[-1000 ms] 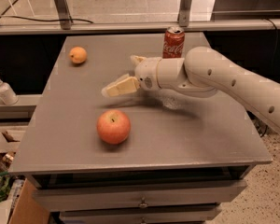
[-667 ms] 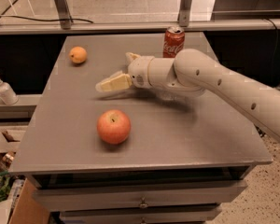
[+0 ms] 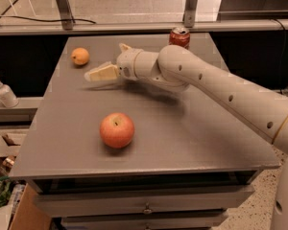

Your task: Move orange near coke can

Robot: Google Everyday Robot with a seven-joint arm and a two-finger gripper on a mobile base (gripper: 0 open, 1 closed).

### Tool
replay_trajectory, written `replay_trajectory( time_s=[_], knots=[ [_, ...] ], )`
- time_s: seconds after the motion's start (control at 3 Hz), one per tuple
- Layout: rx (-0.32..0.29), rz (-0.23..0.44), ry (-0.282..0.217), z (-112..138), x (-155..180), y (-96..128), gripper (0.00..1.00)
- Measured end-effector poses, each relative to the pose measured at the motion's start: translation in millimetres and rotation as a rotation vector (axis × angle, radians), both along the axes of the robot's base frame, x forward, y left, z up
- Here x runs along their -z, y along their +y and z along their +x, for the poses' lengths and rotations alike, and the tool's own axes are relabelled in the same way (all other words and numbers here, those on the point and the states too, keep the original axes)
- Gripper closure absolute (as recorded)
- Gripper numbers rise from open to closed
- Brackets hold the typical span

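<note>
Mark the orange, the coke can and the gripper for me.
orange [image 3: 80, 56], camera view, middle of its skin.
coke can [image 3: 179, 38], camera view, red side below the top.
gripper [image 3: 104, 61], camera view, midway between its open fingertips, right of the orange.

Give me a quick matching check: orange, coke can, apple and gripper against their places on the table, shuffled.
1 orange
2 coke can
3 apple
4 gripper

A front half of the table, left of centre
B far edge, right of centre
C far left area
D open, above the table, between orange and coke can

Pairs: 1-C, 2-B, 3-A, 4-D
</note>
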State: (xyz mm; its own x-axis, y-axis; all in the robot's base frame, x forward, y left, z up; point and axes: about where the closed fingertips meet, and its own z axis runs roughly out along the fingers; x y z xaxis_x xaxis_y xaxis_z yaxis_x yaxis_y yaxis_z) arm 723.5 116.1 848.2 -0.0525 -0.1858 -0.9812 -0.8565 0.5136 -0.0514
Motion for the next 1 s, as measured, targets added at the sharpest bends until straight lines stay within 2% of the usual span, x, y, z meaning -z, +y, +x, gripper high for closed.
replay_trajectory(
  time_s=[0.33,1.0],
  knots=[
    [0.015,0.012,-0.013,19,-4,21,0.0],
    [0.026,0.037,-0.006,55,1,64,0.0]
  ],
)
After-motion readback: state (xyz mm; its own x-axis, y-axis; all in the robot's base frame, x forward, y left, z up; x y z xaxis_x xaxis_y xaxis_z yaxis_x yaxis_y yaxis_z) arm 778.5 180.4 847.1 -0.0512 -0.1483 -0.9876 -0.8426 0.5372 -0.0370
